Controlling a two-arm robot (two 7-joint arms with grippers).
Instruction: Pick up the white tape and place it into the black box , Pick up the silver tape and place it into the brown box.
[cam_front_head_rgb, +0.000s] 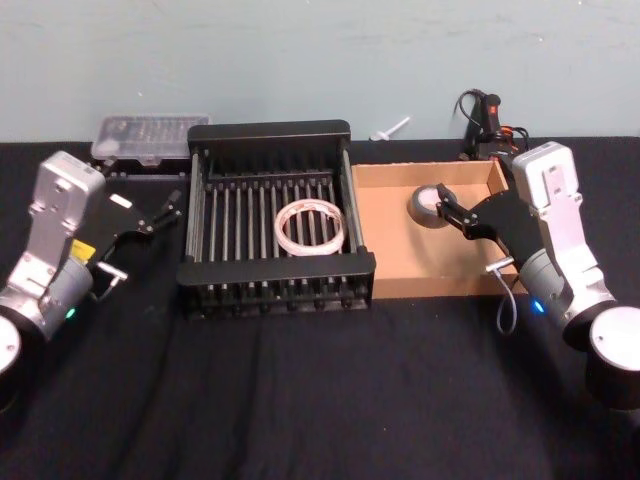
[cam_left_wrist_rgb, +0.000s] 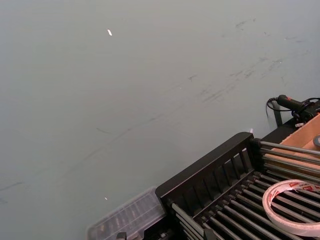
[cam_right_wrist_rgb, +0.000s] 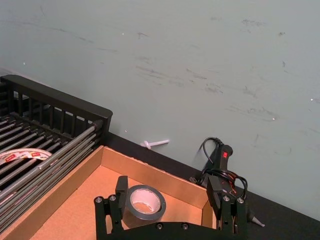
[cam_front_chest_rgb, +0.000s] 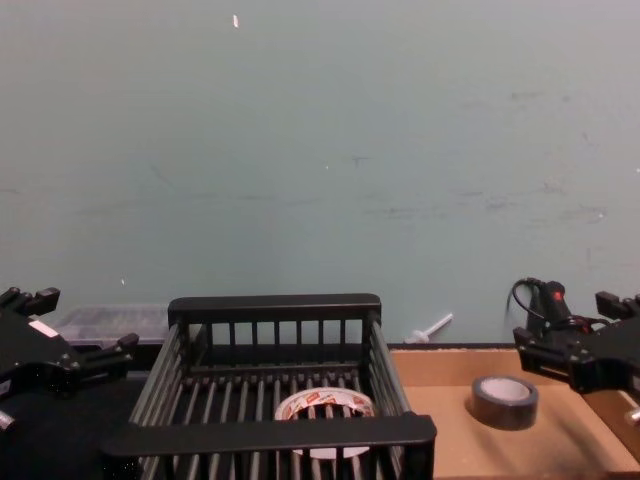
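Silver tape (cam_right_wrist_rgb: 144, 201) btwn open right hand (cam_right_wrist_rgb: 170, 200) fingers.

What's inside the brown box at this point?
The silver tape lies flat on the brown box floor, with the open right gripper beside it. The arm covers the box's right end.

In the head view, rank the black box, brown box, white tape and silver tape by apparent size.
1. black box, largest.
2. brown box, somewhat smaller in outline.
3. white tape.
4. silver tape, looks smallest, but the right gripper partly covers it, so its ranking against the white tape is unsure.
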